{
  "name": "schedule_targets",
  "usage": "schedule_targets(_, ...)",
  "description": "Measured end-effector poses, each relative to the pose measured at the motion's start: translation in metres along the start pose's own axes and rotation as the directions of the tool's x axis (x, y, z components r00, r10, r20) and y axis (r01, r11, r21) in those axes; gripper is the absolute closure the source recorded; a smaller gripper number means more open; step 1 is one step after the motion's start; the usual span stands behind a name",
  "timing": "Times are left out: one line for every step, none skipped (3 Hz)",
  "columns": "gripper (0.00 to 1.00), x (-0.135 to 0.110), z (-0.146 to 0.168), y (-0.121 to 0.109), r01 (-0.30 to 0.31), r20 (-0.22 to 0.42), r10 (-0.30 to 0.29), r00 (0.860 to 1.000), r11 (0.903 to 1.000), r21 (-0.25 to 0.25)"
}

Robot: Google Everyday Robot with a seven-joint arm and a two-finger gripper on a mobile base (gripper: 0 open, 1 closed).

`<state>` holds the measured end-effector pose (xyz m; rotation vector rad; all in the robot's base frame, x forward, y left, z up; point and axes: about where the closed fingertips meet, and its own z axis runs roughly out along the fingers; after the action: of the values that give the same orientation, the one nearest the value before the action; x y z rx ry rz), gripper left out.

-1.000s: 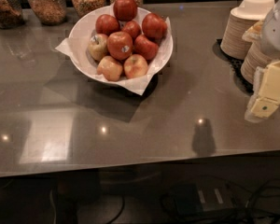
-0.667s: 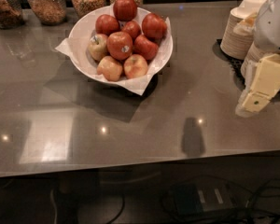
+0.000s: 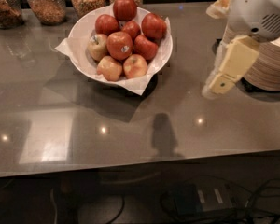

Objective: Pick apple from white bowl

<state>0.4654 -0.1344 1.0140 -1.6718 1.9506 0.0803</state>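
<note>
A wide white bowl [image 3: 81,34] lined with white paper stands at the back left of the grey counter. It holds several apples [image 3: 119,45], mostly red, with a few paler ones at the front. My gripper [image 3: 220,80] hangs at the right side of the view, above the counter and well to the right of the bowl. It touches nothing. The arm's white housing [image 3: 261,8] fills the top right corner.
Glass jars [image 3: 45,3] of grains stand along the back edge behind the bowl. A stack of beige disposable bowls [image 3: 270,64] stands at the right, partly behind my arm. The counter's front edge [image 3: 130,164] runs across the lower part of the view.
My gripper has moved left and up from the right edge toward the bowl. Its shadow on the counter has shifted left. The apples and bowl have not moved.
</note>
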Motion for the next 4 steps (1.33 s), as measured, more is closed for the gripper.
schedule_targets(0.00, -0.035, 0.024, -0.020, -0.004, 0.108, 0.003, 0.994, 0.9999, 0.011)
schedule_targets(0.00, -0.063, 0.049, -0.037, 0.011, 0.185, -0.014, 0.983, 0.9998, 0.019)
schedule_targets(0.00, -0.090, 0.073, -0.055, 0.048, 0.223, -0.056, 0.973, 0.9981, 0.040)
schedule_targets(0.00, -0.109, 0.093, -0.078, 0.067, 0.216, -0.085, 0.973, 0.9935, 0.092)
